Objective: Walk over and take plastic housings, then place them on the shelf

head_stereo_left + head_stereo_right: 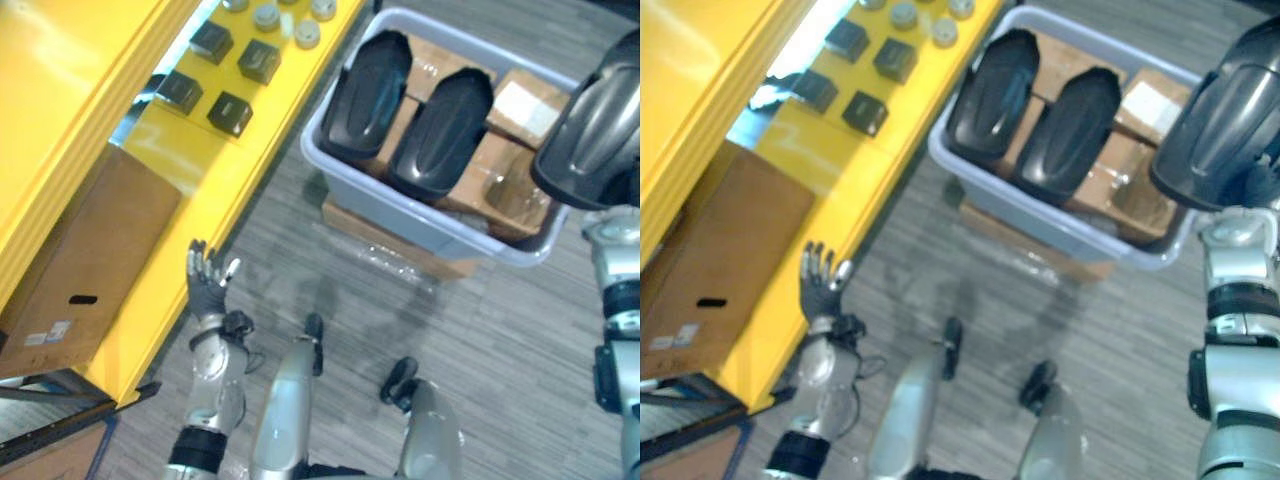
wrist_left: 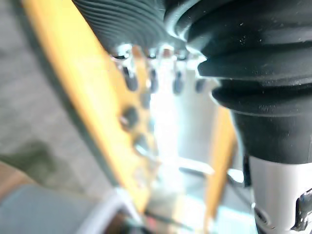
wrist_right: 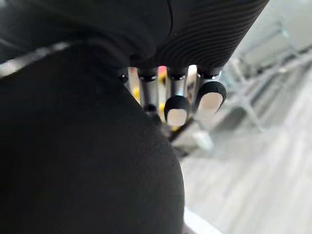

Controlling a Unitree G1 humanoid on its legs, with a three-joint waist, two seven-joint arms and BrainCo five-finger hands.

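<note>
Left eye view: I'm reading this as the carry-to-the-shelf step. One held housing (image 1: 590,120), black and shiny, is hanging in the air on the robot's right, over the corner of the grey bin (image 1: 420,238). Two more housings (image 1: 368,95) are lying in that bin on top of cardboard. The yellow shelf (image 1: 215,215) is sitting off to the left, with small black blocks (image 1: 230,112) on it and a cardboard box (image 1: 90,260) on the same level. My guess is the next move is calling for a turn left and a swing over to a bare patch of shelf, without clipping the bin rim on the way.

Right eye view: the left hand (image 1: 818,280) is hanging just beside the shelf's front edge, fingers straight and spread, carrying nothing. Can't tell if it's touching.

Left wrist view: same deal, fingers reaching out straight along the yellow edge, nothing in them.

Right wrist view: the right hand (image 3: 178,111) is curling its fingers, with the housing's dark shell sitting right against the palm side. So I'm calling that clamped on the housing, though the actual contact is hiding.
</note>
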